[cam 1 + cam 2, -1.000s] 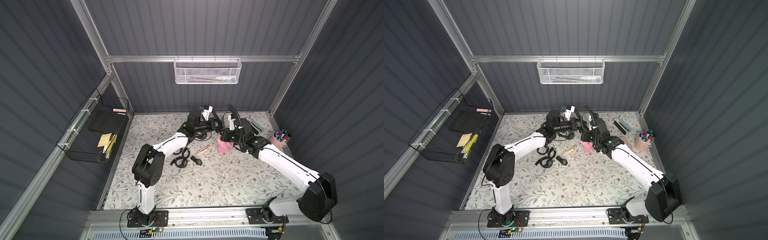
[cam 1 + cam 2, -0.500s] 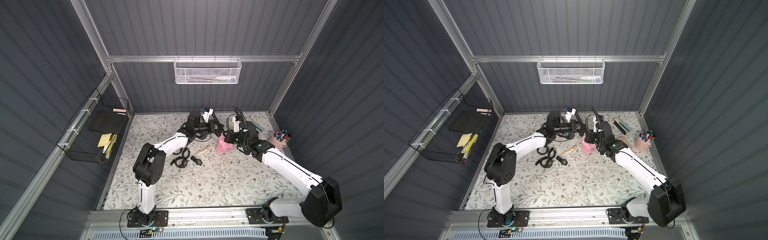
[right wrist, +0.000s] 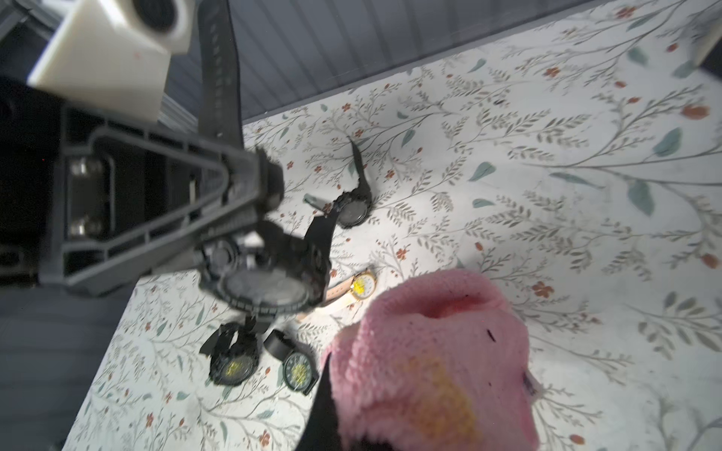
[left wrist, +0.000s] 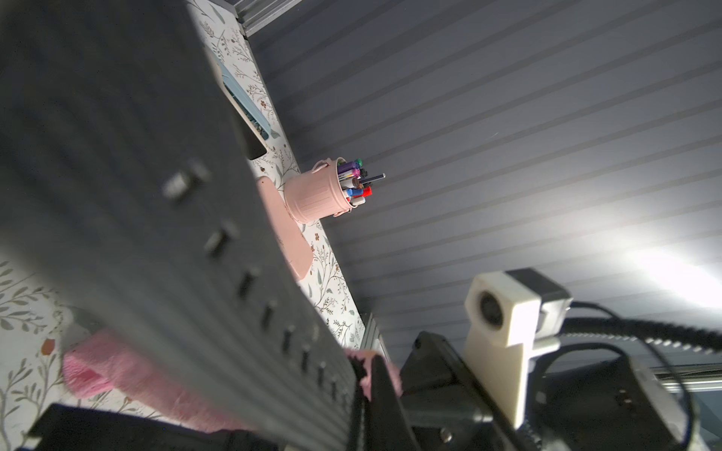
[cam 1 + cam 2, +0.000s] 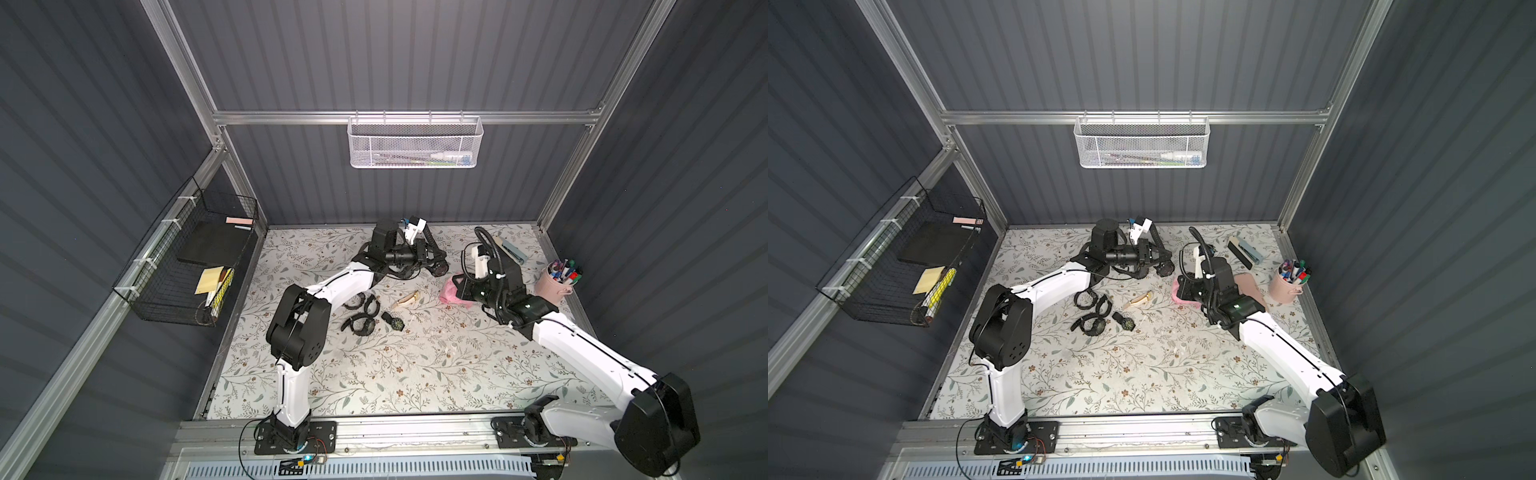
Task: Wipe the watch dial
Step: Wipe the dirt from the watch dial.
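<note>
A floral bench is shown. Near its middle, three black watches and a tan-strapped watch are laid close together. At the right edge a pen cup is stood, a pink case just beside it, a blue-black box farther back.

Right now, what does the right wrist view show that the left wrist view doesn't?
Only right wrist: the round dial of the chunky black rubber-strapped watch, plus a cream-strapped yellow-faced watch and black watches lying loose. Only left wrist: the pink bucket-shaped pen cup. Both: the fluffy pink cloth, the floral tabletop and that watch's strap.
</note>
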`<state>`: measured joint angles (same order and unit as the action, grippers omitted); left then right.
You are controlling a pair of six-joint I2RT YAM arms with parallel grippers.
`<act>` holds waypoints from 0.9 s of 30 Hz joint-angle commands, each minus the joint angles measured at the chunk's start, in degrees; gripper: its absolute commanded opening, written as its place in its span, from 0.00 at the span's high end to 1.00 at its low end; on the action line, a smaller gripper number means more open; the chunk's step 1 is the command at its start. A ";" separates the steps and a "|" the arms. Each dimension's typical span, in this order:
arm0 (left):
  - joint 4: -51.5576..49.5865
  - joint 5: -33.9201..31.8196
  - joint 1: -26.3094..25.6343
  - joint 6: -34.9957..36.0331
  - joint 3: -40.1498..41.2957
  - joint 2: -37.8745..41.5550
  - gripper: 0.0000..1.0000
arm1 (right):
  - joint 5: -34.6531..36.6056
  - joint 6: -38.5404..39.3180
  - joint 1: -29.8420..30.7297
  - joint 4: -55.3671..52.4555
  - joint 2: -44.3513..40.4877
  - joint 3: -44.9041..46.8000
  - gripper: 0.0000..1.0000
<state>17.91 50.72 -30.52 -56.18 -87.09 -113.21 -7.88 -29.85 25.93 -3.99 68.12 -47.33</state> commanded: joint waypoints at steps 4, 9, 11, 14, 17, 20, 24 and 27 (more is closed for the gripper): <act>-0.15 1.27 0.46 -1.36 -2.21 -2.16 1.00 | -7.67 2.81 3.56 7.47 -1.71 -1.24 1.00; 0.36 -0.04 0.29 -1.75 -1.54 -2.02 1.00 | -7.44 3.04 5.00 10.10 3.30 -5.67 1.00; 0.84 -0.09 0.29 -2.20 -0.85 -1.74 1.00 | -5.99 2.66 5.40 9.70 5.78 -8.04 1.00; 1.51 -0.06 0.29 -2.92 -0.11 -1.35 1.00 | -0.28 0.92 5.70 7.58 9.47 -9.60 1.00; 1.60 0.91 0.29 -3.66 -0.02 -1.08 1.00 | 6.36 -1.95 5.66 8.21 10.15 -6.89 1.00; 1.51 1.76 0.29 -4.22 -0.49 -1.05 1.00 | 9.94 -2.42 5.70 8.44 8.90 -4.09 1.00; 1.38 2.67 0.29 -4.76 -1.78 -1.48 1.00 | 13.10 -0.80 5.39 5.09 7.43 -2.76 1.00; 1.85 3.23 0.29 -5.63 -2.79 -2.07 1.00 | 13.45 0.12 4.36 4.83 6.39 -1.09 1.00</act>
<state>17.96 50.04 -30.09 -59.94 -87.37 -115.04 -0.08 -30.26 31.81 3.31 75.40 -50.22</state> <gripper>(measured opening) 0.103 0.055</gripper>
